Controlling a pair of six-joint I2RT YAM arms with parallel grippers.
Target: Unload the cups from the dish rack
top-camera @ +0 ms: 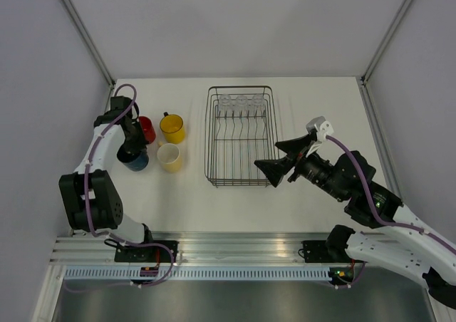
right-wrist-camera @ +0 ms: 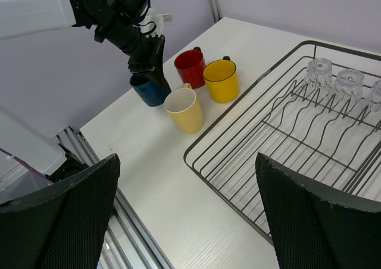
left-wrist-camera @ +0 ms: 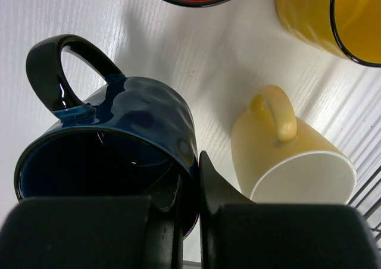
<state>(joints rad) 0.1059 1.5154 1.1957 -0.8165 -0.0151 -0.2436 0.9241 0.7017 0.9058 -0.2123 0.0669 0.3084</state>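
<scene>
clear glass is what is left for you in the rack. from above, three tumblers point(top-camera: 242, 102) stand in a row at the far end of the dish rack point(top-camera: 207, 137). the row runs across the rack's width, while the rack's long side runs away from the arm bases. all four mugs are out on the table point(top-camera: 313, 108), bunched to the left of the rack: the red mug point(top-camera: 146, 129), orange-yellow mug point(top-camera: 172, 127), cream mug point(top-camera: 169, 157) and dark blue mug point(top-camera: 135, 159). your left gripper point(top-camera: 132, 151) sits over the dark blue mug. your right gripper point(top-camera: 277, 158) hovers at the rack's near right corner

from the left wrist, the fingers point(left-wrist-camera: 220, 191) are pinched on the dark blue mug's wall, one inside the rim and one outside, with the handle on the opposite side. the cream mug lies just beside it. you can't tell from here whether the dark blue mug's base rests on the table

from the right wrist, both fingers point(right-wrist-camera: 315, 215) stand wide apart with nothing between them. the tumblers lie ahead, past the tines point(right-wrist-camera: 309, 120), at the rack's far end

judging from this, your right arm is both free and nearer. the tumblers lie further from the bases than that gripper and slightly toward the left arm's side, so the reach goes along the rack's long axis to the end of the row
</scene>
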